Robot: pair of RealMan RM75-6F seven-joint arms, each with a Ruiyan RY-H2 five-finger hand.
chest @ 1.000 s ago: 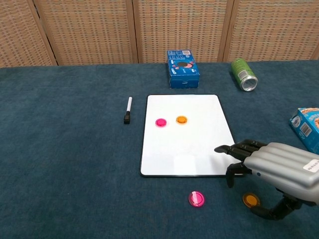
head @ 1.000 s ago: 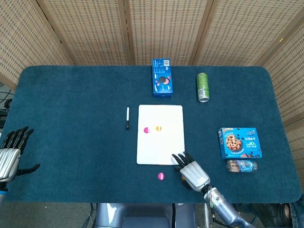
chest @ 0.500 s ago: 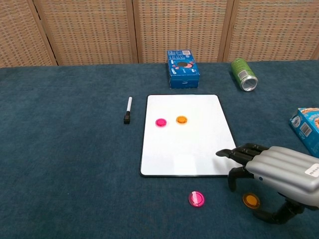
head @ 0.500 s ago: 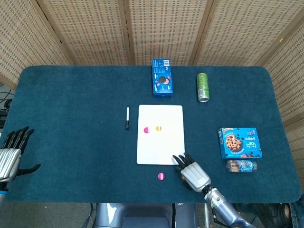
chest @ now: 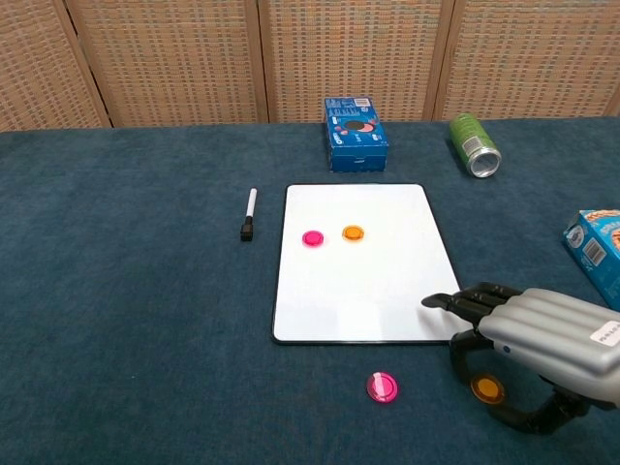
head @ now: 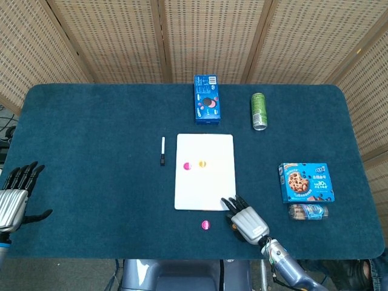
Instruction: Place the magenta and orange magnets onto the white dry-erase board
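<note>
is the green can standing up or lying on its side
Lying on its side. The green can rests lengthwise on the table, its silver end facing the chest camera.

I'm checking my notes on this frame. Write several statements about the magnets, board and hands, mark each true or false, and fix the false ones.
1. Two magnets lie on the white board. True.
2. The loose magenta magnet lies on the board. False: it lies on the cloth, in front of the board.
3. The right hand hovers over a loose orange magnet. True.
4. The marker lies right of the board. False: left.
5. The left hand holds a magnet. False: it holds nothing.
</note>
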